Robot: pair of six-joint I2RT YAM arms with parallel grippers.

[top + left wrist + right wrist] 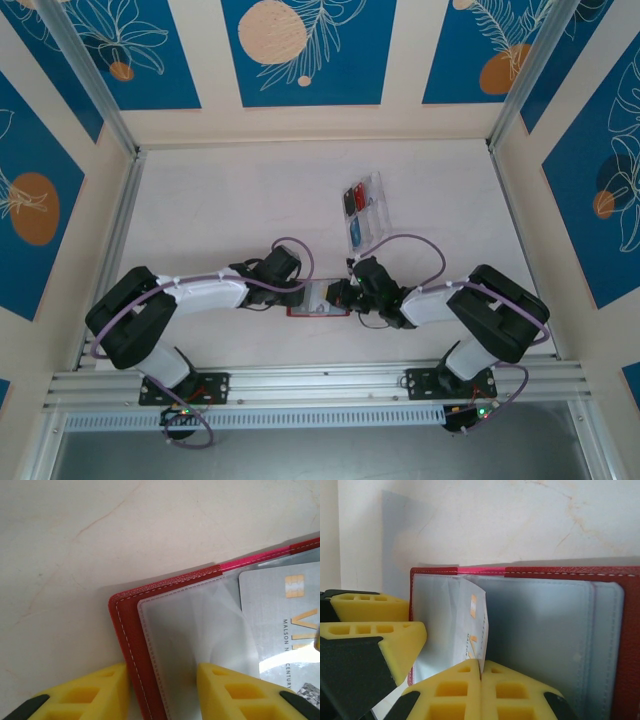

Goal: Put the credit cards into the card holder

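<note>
The red card holder [316, 311] lies open on the table between both grippers, its greyish clear sleeves [545, 630] facing up. My right gripper [481, 666] is shut on a silver credit card [473, 622] with a gold chip. The card stands on edge, its far end at the left sleeve. The same card [280, 625] lies at the right of the left wrist view. My left gripper [162, 672] is open. One of its fingers [95, 690] sits beside the holder's red left edge [131, 645]; the other rests on the sleeve. In the top view the left gripper [303, 292] faces the right gripper [342, 295].
A clear plastic tray [379, 186] stands just behind the right gripper, with a black card [348, 200], a red card [361, 197] and a blue card [355, 233] in it. Aluminium rails frame the pale table on the left, right and near sides.
</note>
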